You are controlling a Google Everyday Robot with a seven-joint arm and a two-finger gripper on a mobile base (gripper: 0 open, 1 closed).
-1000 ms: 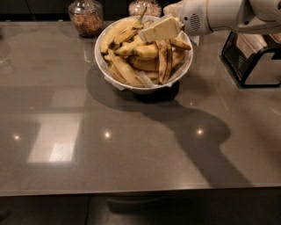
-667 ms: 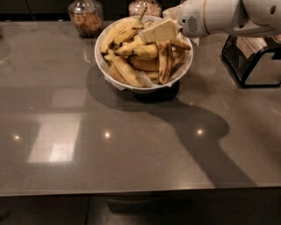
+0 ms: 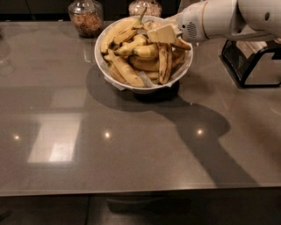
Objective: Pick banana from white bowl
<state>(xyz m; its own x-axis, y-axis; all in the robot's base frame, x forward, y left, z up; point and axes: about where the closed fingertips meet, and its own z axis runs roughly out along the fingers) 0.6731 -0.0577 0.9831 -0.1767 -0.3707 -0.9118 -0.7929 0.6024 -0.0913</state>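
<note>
The grey, glossy worktop fills the lower half of the frame, with small light spots and a pale rectangular reflection at lower left. A broad dark shadow runs from lower right up toward the centre. Beyond it, in the upper middle of the frame, stands the white bowl, lined with crinkled white paper and heaped with bananas. The banana, long, slender and streaked dark brown, lies in the right half of the bowl, running from near the heap's centre down to the near rim. Shorter, cleaner yellow bananas are piled to its left. Just above the banana's upper end, the cream-coloured gripper sits low over the heap, at or very near the fruit. Whether it touches the fruit is hard to say. Whether the jaws are open or closed, and whether they have hold of anything, cannot be told from this angle. The white arm reaches in almost level from the upper right corner, its thick rounded wrist above the bowl's right rim. Behind the bowl, at the top edge, stand a glass jar with brown contents and a second jar, partly hidden. A black rack stands at right.
</note>
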